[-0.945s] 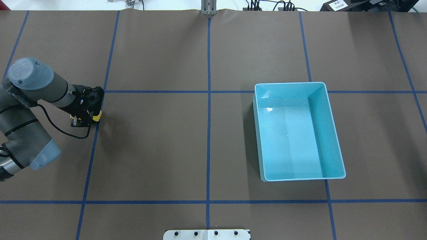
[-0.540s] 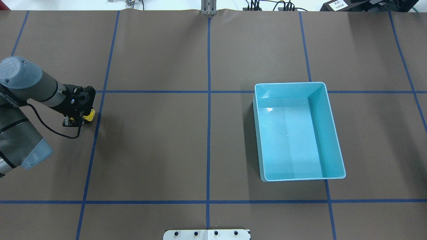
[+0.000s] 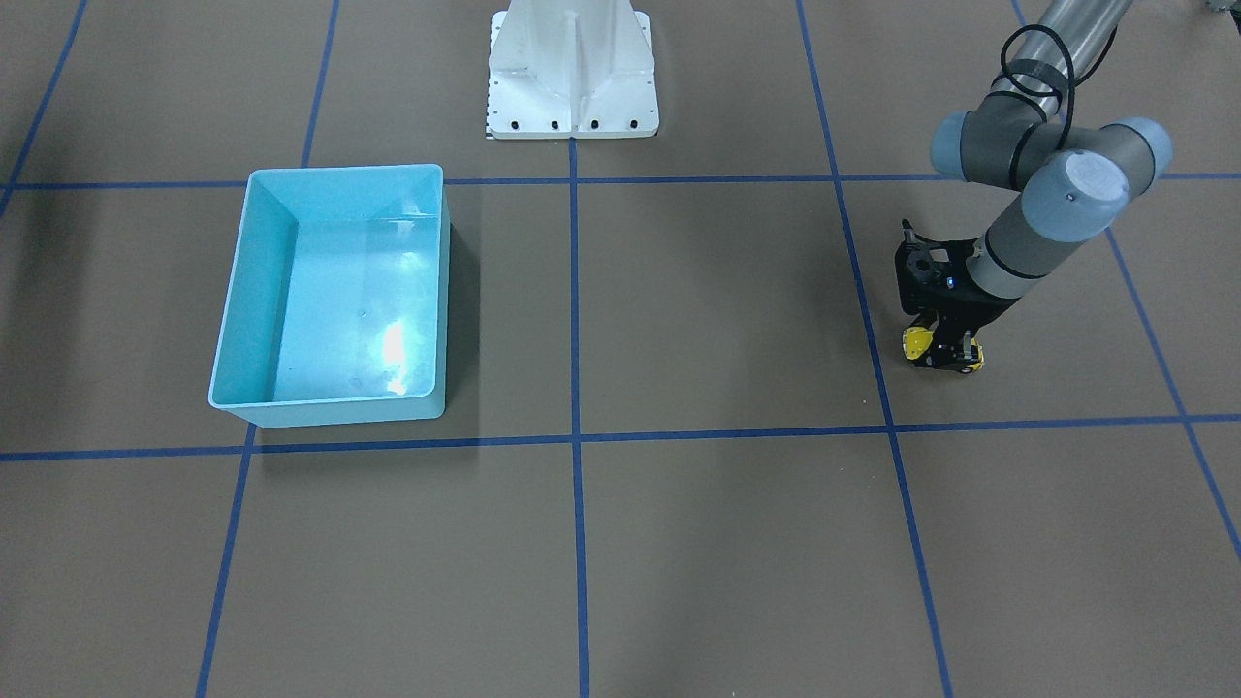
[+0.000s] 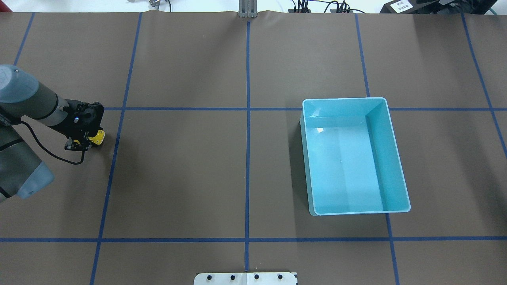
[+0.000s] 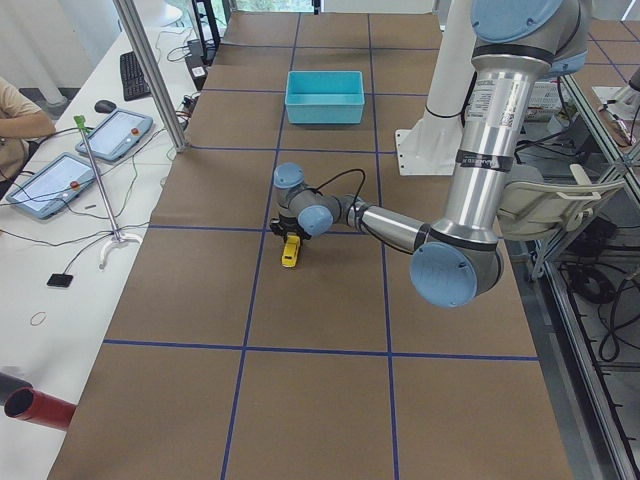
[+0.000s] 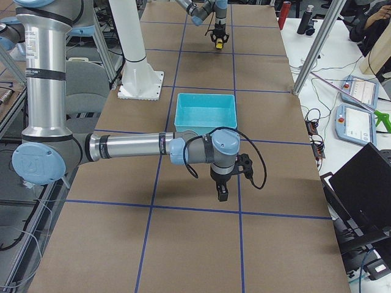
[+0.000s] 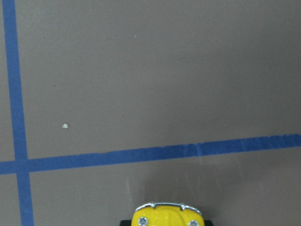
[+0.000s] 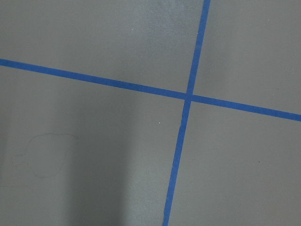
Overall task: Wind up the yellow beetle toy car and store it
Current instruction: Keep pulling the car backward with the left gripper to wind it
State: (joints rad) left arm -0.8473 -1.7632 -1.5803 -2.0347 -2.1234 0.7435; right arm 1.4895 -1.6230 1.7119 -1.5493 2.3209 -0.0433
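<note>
- Between left pincer (image 4: pixel 89 139) fingers: yellow car (image 4: pixel 98 136), pinched, low at brown table (image 4: pixel 178 166).
- Well off to that pincer's right: blue bin (image 4: pixel 390 158), apart from car.
- Right pincer (image 6: pixel 222 195): empty; spread or pressed, cannot tell.

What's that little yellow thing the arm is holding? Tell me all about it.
A tiny glossy yellow toy car, beetle-shaped, with a silvery bumper and two small round lights at one end. The left gripper clamps its sides from above. It seems to sit wheels-down on the brown table, far from the blue bin.
</note>
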